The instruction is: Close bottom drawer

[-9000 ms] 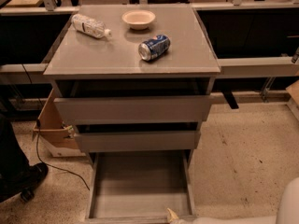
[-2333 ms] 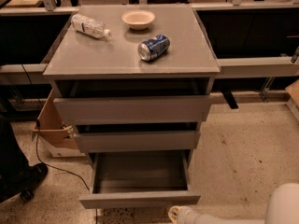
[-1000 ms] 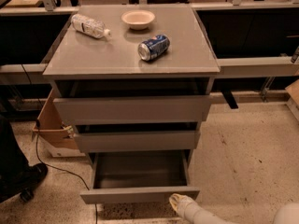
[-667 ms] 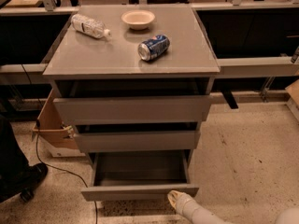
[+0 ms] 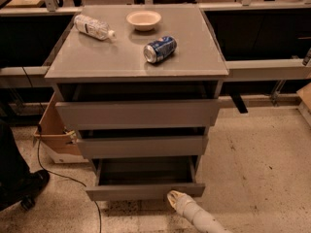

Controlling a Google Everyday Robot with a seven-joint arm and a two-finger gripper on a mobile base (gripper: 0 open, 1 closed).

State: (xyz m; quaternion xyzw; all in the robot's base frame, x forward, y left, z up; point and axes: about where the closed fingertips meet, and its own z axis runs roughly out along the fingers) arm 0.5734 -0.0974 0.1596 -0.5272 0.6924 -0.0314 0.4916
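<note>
Standing mid-scene: grey cabinet (image 5: 136, 57) | sliding inward since seconds ago, now about half out at the cabinet's foot: bottom drawer (image 5: 141, 191) | seemingly pressing the front panel's near right edge, open or closed impossible to tell: gripper (image 5: 176, 198) | judging closure partial, further push toward the far side needed

Single pale arm (image 5: 205, 221) enters at the bottom edge, right of centre, slanting up and leftward. End effector (image 5: 176, 198) at its tip, near the bottom middle of the view, pointing up-left.
</note>
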